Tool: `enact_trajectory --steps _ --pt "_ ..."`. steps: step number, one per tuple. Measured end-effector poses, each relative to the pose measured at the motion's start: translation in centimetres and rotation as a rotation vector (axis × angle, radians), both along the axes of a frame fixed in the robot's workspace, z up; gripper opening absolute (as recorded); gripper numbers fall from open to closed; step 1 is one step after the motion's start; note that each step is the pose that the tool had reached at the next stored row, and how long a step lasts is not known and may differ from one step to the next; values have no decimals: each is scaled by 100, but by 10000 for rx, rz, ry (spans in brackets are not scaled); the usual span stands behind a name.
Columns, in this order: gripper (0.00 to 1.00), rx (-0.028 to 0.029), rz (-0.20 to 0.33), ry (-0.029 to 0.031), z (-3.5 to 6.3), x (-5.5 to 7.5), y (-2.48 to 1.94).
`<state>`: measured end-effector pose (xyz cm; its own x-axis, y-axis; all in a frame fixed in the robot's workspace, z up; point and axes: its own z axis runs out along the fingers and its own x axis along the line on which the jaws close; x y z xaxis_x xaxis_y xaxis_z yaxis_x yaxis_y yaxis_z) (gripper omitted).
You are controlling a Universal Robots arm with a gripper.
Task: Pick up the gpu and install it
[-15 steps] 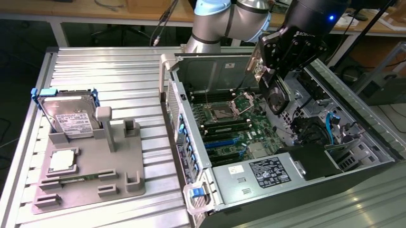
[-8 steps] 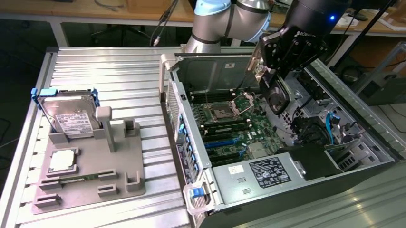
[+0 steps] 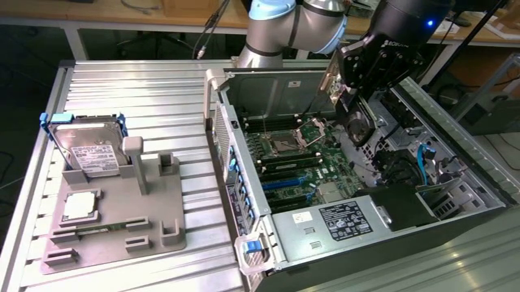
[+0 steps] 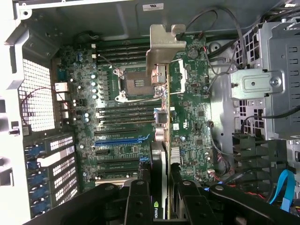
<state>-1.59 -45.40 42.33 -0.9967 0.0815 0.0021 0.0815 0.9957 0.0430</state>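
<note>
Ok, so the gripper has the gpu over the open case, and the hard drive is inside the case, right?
Not quite. The gripper does hold the gpu over the open case, but the hard drive stands in the gray holder outside it, on the exterior view's left; the exterior view shows this.

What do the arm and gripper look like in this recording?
The arm has thick silver-grey cylindrical joints with a light blue cap. The gripper is black, with jointed link fingers, partial white lettering on its body and a small lit blue light above it.
</note>
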Motion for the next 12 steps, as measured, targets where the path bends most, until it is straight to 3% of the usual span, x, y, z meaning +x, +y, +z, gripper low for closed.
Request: enact_trajectory --steps 12 --pt "27 0 99 0 0 0 0"
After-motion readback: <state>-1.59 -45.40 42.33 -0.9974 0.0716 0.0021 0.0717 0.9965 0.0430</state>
